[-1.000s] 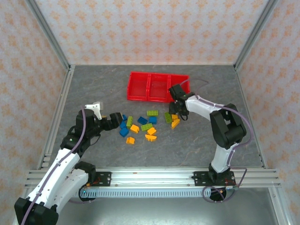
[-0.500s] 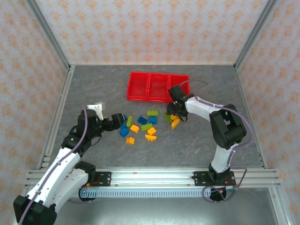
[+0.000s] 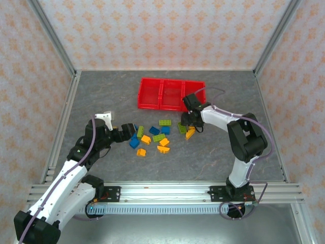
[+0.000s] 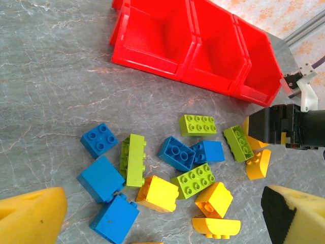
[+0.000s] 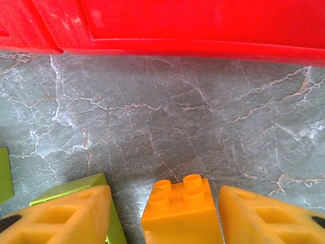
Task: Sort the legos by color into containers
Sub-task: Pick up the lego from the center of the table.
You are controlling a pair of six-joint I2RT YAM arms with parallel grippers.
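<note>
The small orange-yellow studded plastic brick [image 5: 180,216] lies on the grey marbled worktop [image 5: 167,117], directly between the foam fingers of your right pincer [image 5: 170,203]. That pincer is released and straddles the brick. The right finger sits against the brick's side, or very nearly. On the left there is still a gap, and a lime green plastic brick [image 5: 68,191] crowds that left finger. The orange-yellow brick's length seems to run along your line of reach, its studded end toward the bright red plastic three-bin tray [image 5: 203,25], which lies straight ahead across a bare strip of worktop. Your right arm is far the nearer one. The left pincer [image 3: 127,133] hangs released over the blue bricks at the pile's other side.
</note>
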